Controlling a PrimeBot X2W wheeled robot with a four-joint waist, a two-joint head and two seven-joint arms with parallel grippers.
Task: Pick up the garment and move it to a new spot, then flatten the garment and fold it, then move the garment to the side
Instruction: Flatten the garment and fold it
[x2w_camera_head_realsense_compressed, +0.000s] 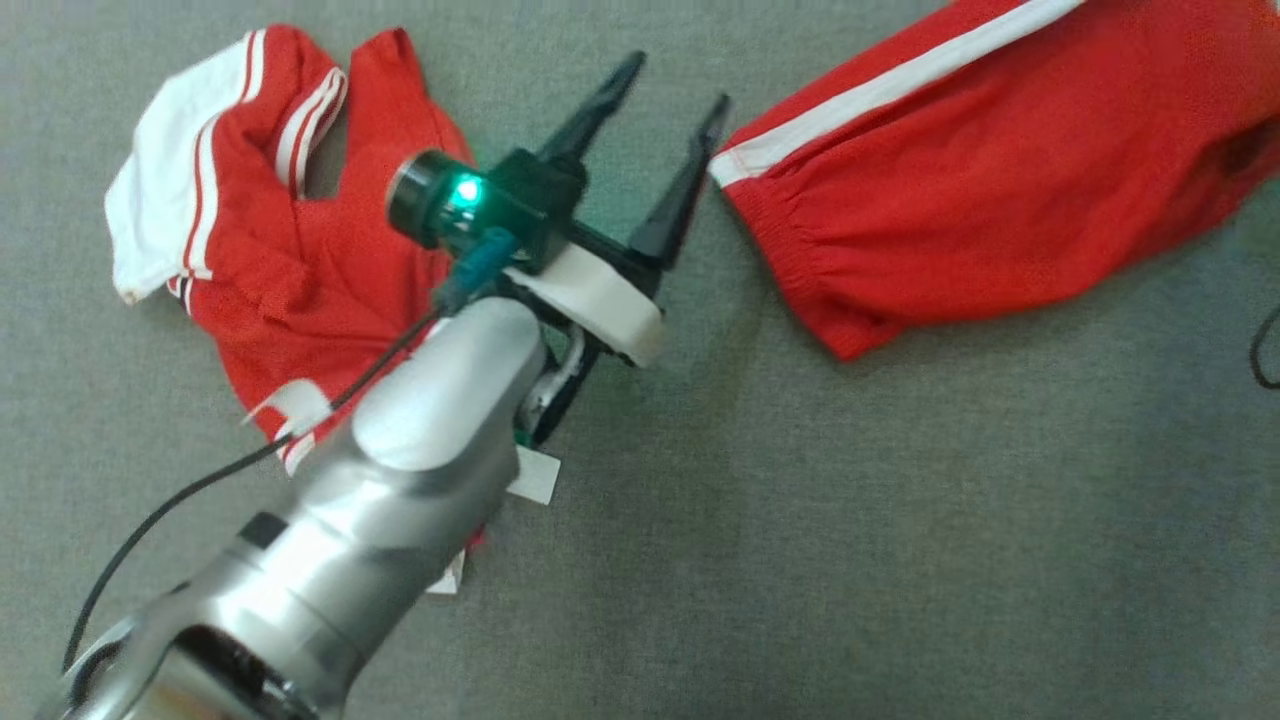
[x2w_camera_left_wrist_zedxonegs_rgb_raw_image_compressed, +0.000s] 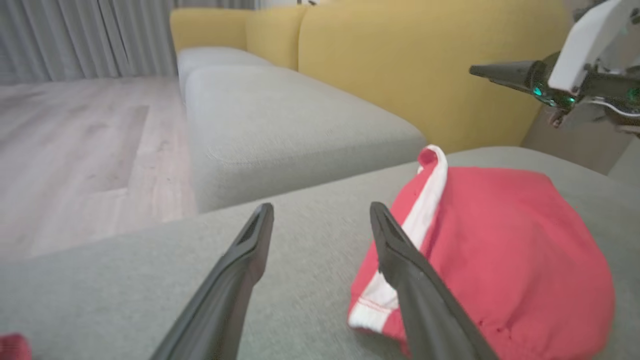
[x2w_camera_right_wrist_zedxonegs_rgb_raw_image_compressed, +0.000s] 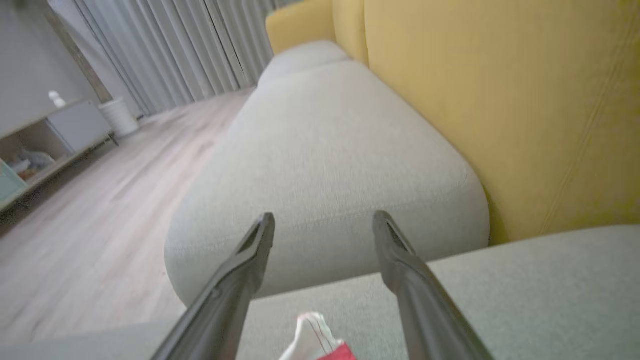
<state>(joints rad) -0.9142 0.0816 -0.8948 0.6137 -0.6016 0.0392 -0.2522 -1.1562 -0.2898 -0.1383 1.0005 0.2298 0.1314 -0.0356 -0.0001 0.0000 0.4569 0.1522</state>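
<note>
Garment (x2w_camera_head_realsense_compressed: 960, 180): judged light, limp, prone to sag; grasp the white-striped hem corner (x2w_camera_head_realsense_compressed: 728, 168). Left gripper (x2w_camera_head_realsense_compressed: 672, 92) spread wide, empty, just beside it

Head camera looks straight down; both wrist cameras face the yellow backrest (x2w_camera_left_wrist_zedxonegs_rgb_raw_image_compressed: 425, 75).

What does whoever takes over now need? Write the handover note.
Left hand: open, empty, between the two garments on the grey cushion.
Right hand: open, empty.
Crumpled red-and-white garment lies to the left hand's left; striped red garment lies next to its fingertips, on the right.
Done: nothing held, crumpled garment unflattened.
Left: grasp, move, flatten, fold, set aside.
</note>
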